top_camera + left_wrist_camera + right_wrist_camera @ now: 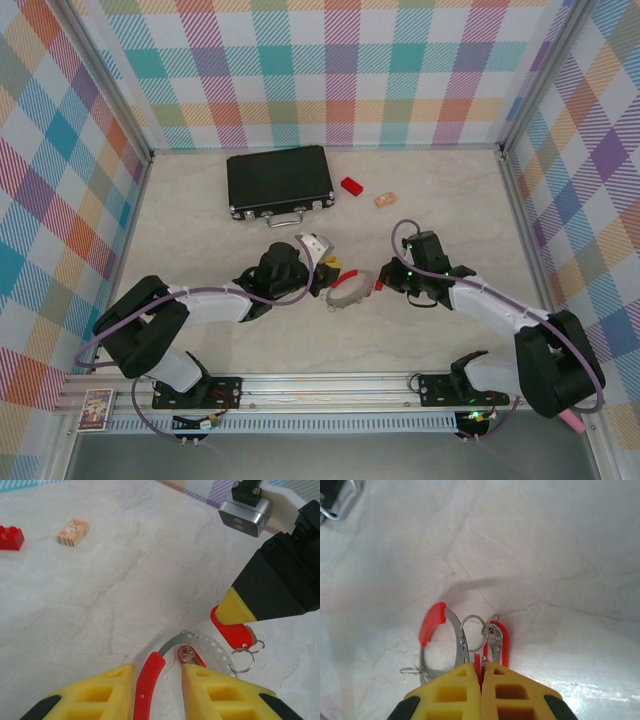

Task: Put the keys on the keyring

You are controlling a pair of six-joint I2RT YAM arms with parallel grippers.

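The keyring [348,295] lies mid-table between both grippers. Its red arc [150,680] runs between the fingers of my left gripper [157,667], resting against one finger with a clear gap to the other, so those jaws stand open. The perforated silver band [212,647] curves away from the arc. My right gripper [481,666] is shut on a key's red head [232,632], which hangs from split rings [243,658] on the band. A second key [494,637] with a red rim lies inside the hoop, by the left gripper's fingertip. The left gripper [326,275] and right gripper [380,282] are about the hoop's width apart.
A shut black case [280,180] sits at the back, its handle [337,502] facing the arms. A red block [351,186] and a small tan block [385,199] lie to its right. Plaid walls close three sides.
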